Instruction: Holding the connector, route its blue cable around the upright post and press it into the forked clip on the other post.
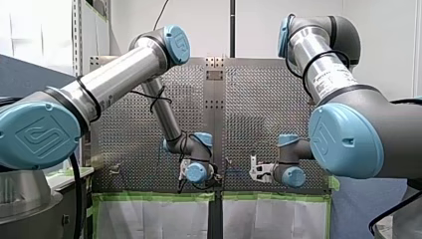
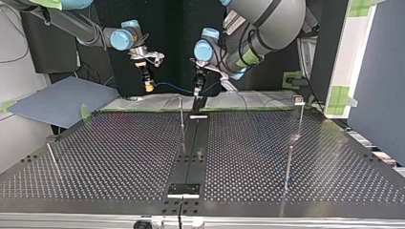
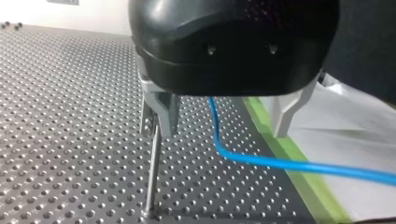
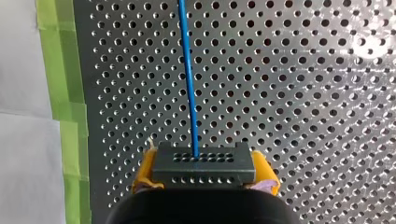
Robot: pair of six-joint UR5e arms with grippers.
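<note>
My right gripper [image 4: 203, 161] is shut on a black connector [image 4: 203, 171], held between its yellow pads [image 4: 144, 173]. A blue cable [image 4: 188, 79] leaves the connector and runs ahead over the perforated plate. In the left wrist view the cable [image 3: 280, 164] passes between the wide-apart metal fingers [image 3: 160, 109] of my open left gripper [image 3: 220, 133], untouched by either. A thin upright post [image 3: 152, 177] stands just beside one finger. In the top view my right gripper [image 2: 149, 86] hangs at the left, my left gripper [image 2: 197, 88] right of it above the post [image 2: 181, 112]. A clip-topped post [image 2: 299, 100] stands far right.
Green tape [image 4: 60, 93] and white sheeting line the perforated table's [image 2: 119, 157] edge nearest the arms. Further thin posts stand at the top view's left [image 2: 51, 155] and right [image 2: 288, 167]. A dark strip with a bracket [image 2: 183, 189] runs down the table's middle.
</note>
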